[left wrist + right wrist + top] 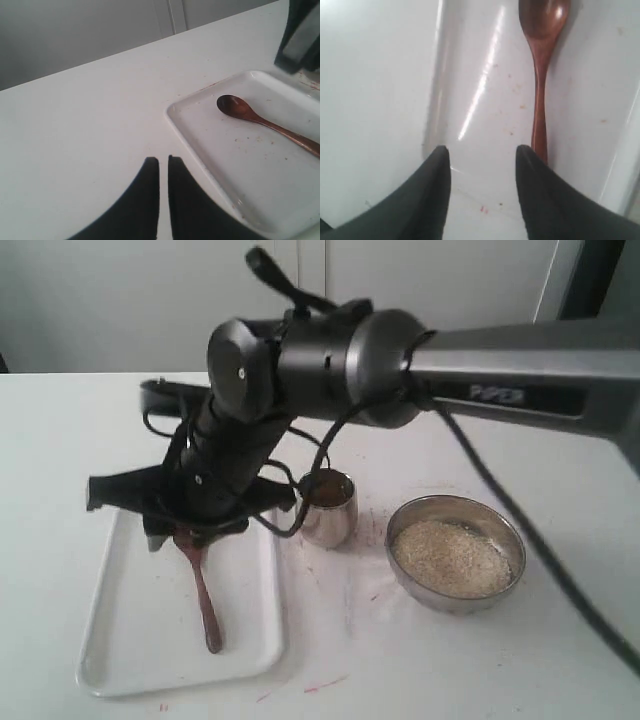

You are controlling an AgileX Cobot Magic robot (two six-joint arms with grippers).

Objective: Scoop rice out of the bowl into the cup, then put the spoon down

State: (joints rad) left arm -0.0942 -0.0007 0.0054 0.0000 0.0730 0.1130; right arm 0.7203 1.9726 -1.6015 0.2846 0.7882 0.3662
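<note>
The wooden spoon (205, 605) lies flat on the white tray (130, 625), free of both grippers, head towards the far end. My right gripper (481, 150) hangs open well above the tray, and the spoon's handle (539, 125) runs beside one finger, not between the two. The steel cup (330, 510) stands upright just right of the tray; what is inside it is too dark to tell. Further right, the steel bowl (455, 602) holds a mound of rice (452, 558). My left gripper (163, 159) is slightly open with nothing in it, over bare table beside the tray's rim (195, 150).
The right arm (480, 370) reaches from the right across the cup and bowl to the tray, and its cable loops down next to the cup. Small reddish specks mark the table between the tray and the bowl. A wall stands behind the table.
</note>
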